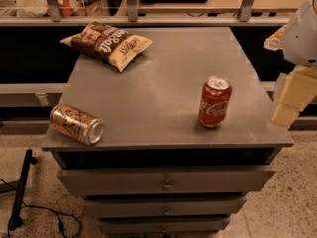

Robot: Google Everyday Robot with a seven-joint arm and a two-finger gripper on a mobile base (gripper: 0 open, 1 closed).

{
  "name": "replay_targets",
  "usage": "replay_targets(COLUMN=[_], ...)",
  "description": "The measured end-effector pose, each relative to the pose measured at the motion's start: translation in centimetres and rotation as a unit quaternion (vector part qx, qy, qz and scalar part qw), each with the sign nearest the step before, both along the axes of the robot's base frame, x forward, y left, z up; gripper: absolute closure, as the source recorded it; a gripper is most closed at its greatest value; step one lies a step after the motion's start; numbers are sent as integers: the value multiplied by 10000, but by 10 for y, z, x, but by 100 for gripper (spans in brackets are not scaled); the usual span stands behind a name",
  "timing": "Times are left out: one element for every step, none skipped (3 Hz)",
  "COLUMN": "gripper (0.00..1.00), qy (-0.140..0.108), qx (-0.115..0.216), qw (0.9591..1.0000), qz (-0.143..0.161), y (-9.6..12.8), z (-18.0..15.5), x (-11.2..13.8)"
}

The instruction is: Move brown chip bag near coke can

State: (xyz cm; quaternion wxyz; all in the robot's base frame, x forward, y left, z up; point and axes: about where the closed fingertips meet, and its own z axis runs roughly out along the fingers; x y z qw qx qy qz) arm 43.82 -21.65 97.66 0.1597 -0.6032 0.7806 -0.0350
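The brown chip bag (pixel 106 43), dark brown with a cream end and white script, lies flat at the far left corner of the grey cabinet top (pixel 163 93). The red coke can (pixel 214 102) stands upright near the front right of the top. My gripper (pixel 291 99) is at the right edge of the view, beside the cabinet's right side, to the right of the coke can and far from the bag. It holds nothing that I can see.
A gold-tan can (pixel 77 124) with dark markings lies on its side at the front left corner. Drawers (pixel 166 182) sit below the top. A black pole and cable (pixel 20 192) stand on the floor at left. A railing (pixel 148 19) runs behind the cabinet.
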Motion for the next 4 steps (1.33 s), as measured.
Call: replay_targets(gripper=[0, 0, 0, 0], qy=[-85, -414, -941, -1458], qx=[7, 67, 180, 363], qw=[10000, 9991, 9953, 9886], qz=[-24, -95, -164, -137], y=[0, -9, -26, -40], z=[3, 9, 17, 29], x=[0, -7, -22, -31])
